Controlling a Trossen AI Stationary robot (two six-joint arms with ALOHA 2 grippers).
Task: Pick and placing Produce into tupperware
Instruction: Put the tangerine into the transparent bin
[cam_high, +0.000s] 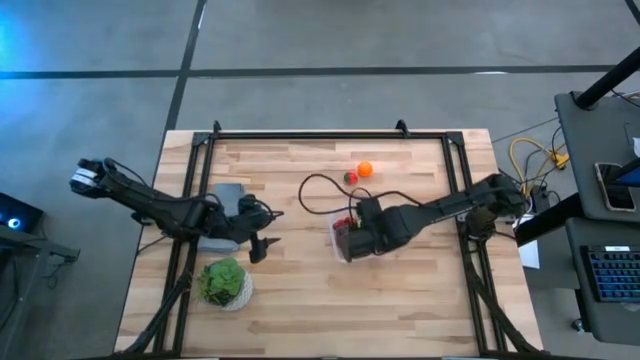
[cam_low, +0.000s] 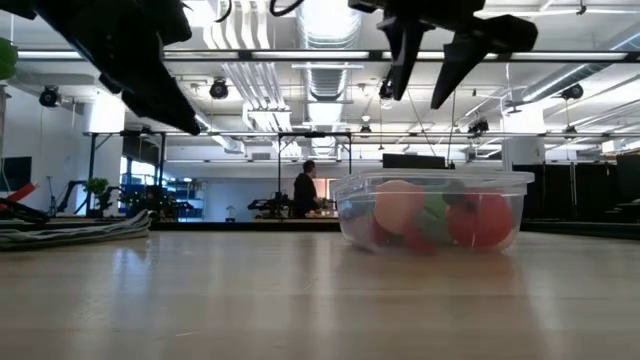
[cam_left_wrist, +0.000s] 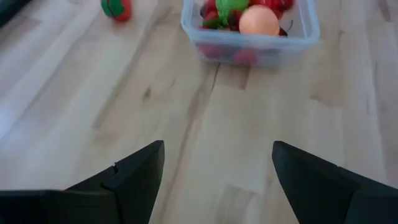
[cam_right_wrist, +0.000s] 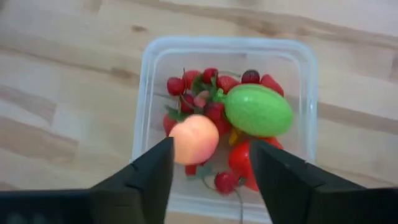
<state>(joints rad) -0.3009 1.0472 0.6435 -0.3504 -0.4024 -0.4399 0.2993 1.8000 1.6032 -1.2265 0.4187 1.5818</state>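
Your right end effector (cam_right_wrist: 210, 165) hangs spread and empty over the tupperware (cam_right_wrist: 298, 56), which holds the produce (cam_right_wrist: 257, 111). Your left end effector (cam_left_wrist: 217, 163), also spread, waits beside it over bare tabletop (cam_left_wrist: 249, 106).

Robotics lab in large industrial hall: exposed ceiling ducts (cam_low: 318, 75) and track lights seen above wooden table (cam_high: 300, 300); polished concrete floor (cam_high: 90, 130) around it; keyboard (cam_high: 612, 275) and cables beside it.

The clear tupperware (cam_right_wrist: 225, 53) is seen upright mid-tabletop, filled with a peach-pink fruit (cam_right_wrist: 194, 139), a green lump (cam_right_wrist: 258, 111) and red berries (cam_right_wrist: 176, 85). An orange piece (cam_high: 365, 169) and a red piece (cam_high: 351, 177) are left outside, near it.
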